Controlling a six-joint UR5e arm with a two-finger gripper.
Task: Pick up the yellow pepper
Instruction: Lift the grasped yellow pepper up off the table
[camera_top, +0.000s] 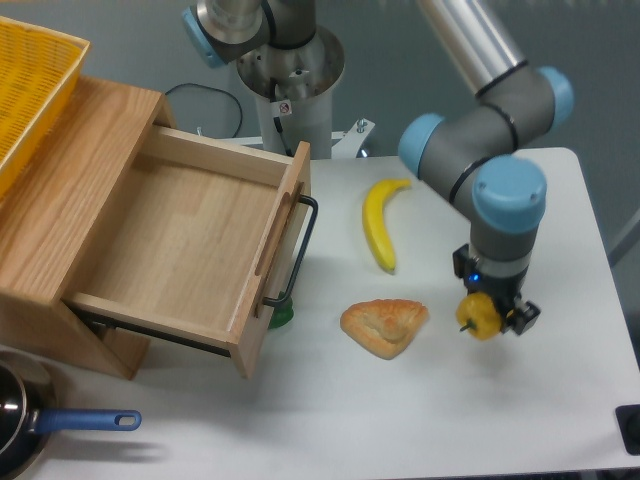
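pepper (481, 316) in gripper (490, 318) | right of pastry (384, 325) | banana (380, 224) behind pastry

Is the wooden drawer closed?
No, the light wooden drawer is pulled out of its cabinet, with its bare inside showing.
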